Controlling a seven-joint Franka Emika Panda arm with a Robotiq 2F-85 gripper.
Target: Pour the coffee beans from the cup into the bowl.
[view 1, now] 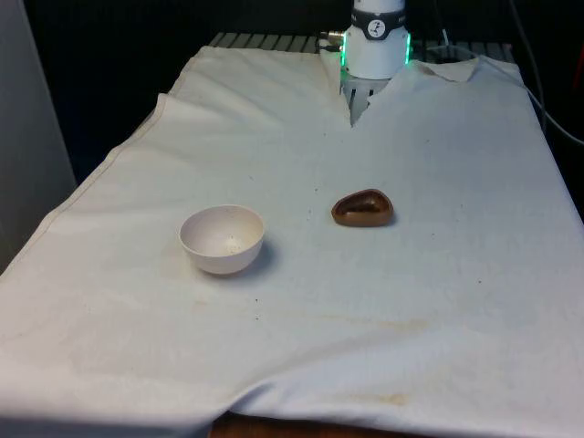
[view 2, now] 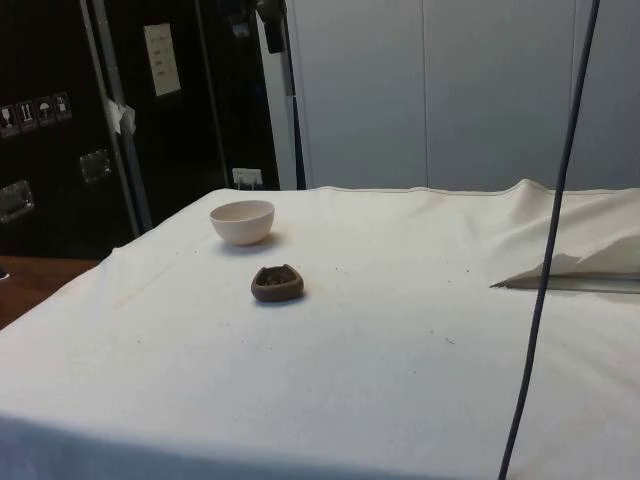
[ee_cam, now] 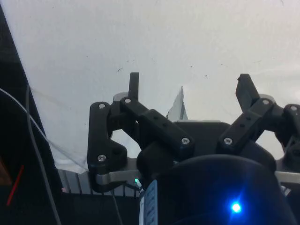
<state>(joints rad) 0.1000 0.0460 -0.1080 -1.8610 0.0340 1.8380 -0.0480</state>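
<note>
1. White cloth (view 1: 438, 301) covers the whole table, lying in soft wrinkles, with faint brownish stains near its near edge in the front view.
2. Dark cabinets stand behind the table in the side view, with pale wall panels beside them.
3. A small brown cup (view 1: 362, 209) holding the coffee beans sits on the cloth near the middle of the table, a little toward the front view's right.
4. In the side view the same cup (view 2: 277, 284) shows a low, rounded shape with dark contents inside.
5. A pale pink bowl (view 1: 222, 239) stands upright to the front view's left of the cup, well apart from it and slightly nearer the camera.
6. In the side view the bowl (view 2: 242, 221) lies beyond the cup.
7. The robot's white base (view 1: 376, 41) stands at the far end of the table, where the cloth is slit around it.
8. In the wrist view the gripper (ee_cam: 190, 86) is high above bare cloth, its two black fingers spread wide apart and holding nothing.
9. A dark cable (view 2: 548, 260) hangs across the right part of the side view.
</note>
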